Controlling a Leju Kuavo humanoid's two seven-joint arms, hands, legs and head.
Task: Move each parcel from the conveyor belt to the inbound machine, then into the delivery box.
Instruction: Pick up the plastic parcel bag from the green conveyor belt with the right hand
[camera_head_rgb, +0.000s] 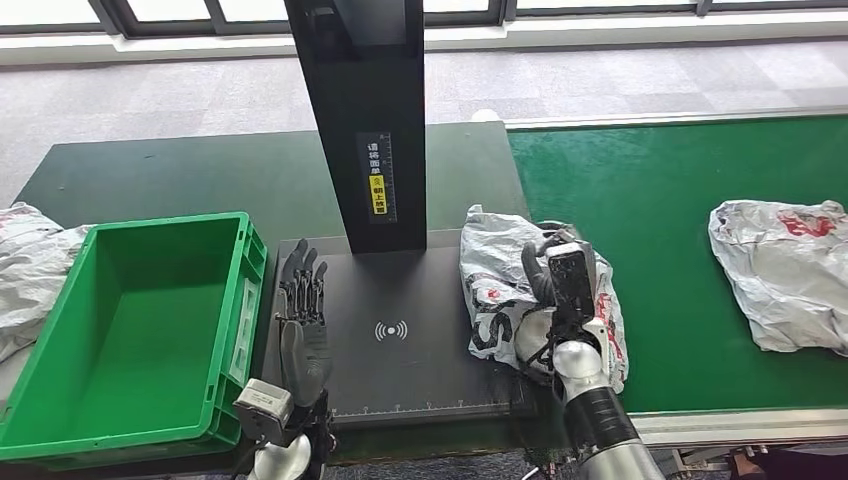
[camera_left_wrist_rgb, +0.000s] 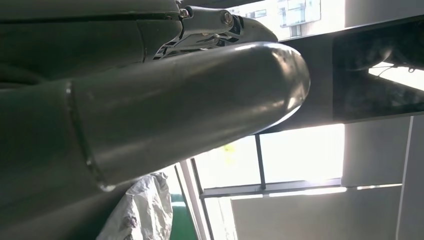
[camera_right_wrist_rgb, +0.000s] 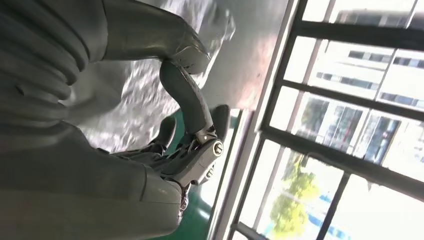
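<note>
The right robot hand (camera_head_rgb: 556, 290) is open over a crumpled parcel (camera_head_rgb: 497, 290) at the scanner platform's (camera_head_rgb: 400, 370) three o'clock edge; left robot hand (camera_head_rgb: 303, 320) hovers with fingers apart, holding nothing. Next, I'd guess: slide the parcel onto the platform.

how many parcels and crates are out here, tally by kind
parcels: 3, one under the right hand, one further along the belt, one left of the crate
green crates: 1
total: 4

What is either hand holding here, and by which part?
The right hand is open over the grey parcel, not holding it. The left hand holds nothing.
</note>
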